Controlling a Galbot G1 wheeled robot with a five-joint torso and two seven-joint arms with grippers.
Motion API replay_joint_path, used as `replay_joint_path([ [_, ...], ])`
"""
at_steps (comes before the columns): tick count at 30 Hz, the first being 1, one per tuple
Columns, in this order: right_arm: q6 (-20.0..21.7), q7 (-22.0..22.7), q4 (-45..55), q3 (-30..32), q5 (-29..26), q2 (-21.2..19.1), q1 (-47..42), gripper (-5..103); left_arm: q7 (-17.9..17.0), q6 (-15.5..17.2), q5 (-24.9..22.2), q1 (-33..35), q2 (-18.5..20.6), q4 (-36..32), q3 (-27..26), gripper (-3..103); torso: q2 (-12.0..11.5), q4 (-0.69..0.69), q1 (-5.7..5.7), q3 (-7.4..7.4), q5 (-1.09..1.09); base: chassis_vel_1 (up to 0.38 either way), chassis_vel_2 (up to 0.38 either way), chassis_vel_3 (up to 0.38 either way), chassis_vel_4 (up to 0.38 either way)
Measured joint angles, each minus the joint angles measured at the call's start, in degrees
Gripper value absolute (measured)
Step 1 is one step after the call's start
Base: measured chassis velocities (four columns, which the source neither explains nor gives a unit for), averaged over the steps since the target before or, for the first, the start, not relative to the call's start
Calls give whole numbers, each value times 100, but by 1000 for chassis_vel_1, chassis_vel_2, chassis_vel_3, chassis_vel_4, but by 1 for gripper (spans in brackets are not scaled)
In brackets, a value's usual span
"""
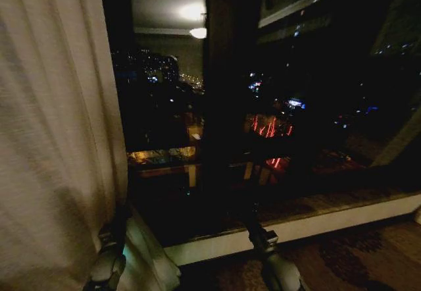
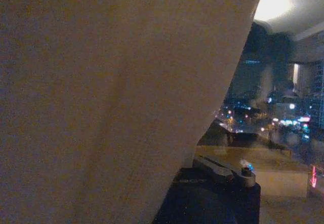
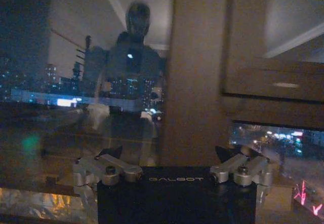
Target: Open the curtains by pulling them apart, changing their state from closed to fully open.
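Note:
One sheer cream-white curtain panel (image 1: 59,133) hangs bunched at the left of the dark window, its inner edge running down to the sill. My left gripper (image 1: 118,224) is low against that inner edge. In the left wrist view the fabric (image 2: 111,97) drapes over much of the gripper's black body (image 2: 212,196). My right gripper (image 1: 253,215) is held low in front of the bare glass near the window's middle. In the right wrist view it (image 3: 168,155) stands open with nothing in it, facing the pane.
A dark vertical window post (image 1: 220,74) splits the glass. A pale sill (image 1: 329,222) runs along the bottom, with patterned carpet (image 1: 368,258) below it. My own reflection (image 3: 134,67) shows in the pane, with city lights beyond.

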State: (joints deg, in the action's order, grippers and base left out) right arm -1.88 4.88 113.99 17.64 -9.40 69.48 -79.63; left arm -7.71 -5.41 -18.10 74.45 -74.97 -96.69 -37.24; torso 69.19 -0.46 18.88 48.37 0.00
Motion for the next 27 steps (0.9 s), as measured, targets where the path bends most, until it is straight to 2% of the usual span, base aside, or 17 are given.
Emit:
replay_joint_path([
  [11, 0, 0, 0, -1, 0, 2, 0, 100, -4, -48, 51, -10, -14, 90, 32, 0, 1, 1, -1, -1, -1, 379, 246, -377, -245],
  [15, 0, -1, 1, -2, 0, 2, 0, 100, -11, -57, 77, -17, -5, 132, 29, 0, 3, 2, -3, -2, -4, 150, 51, -121, -49],
  [20, 0, 0, 0, 2, 0, -1, 0, 100, -13, -64, 82, -10, -10, 152, 41, 0, -1, -1, 1, 2, 4, 0, 0, 0, 0],
  [27, 0, 1, 0, 4, 0, -2, 2, 100, -11, -96, 82, 2, 12, 200, -14, 0, -2, -1, 3, 1, 1, -9, -15, 9, 17],
])
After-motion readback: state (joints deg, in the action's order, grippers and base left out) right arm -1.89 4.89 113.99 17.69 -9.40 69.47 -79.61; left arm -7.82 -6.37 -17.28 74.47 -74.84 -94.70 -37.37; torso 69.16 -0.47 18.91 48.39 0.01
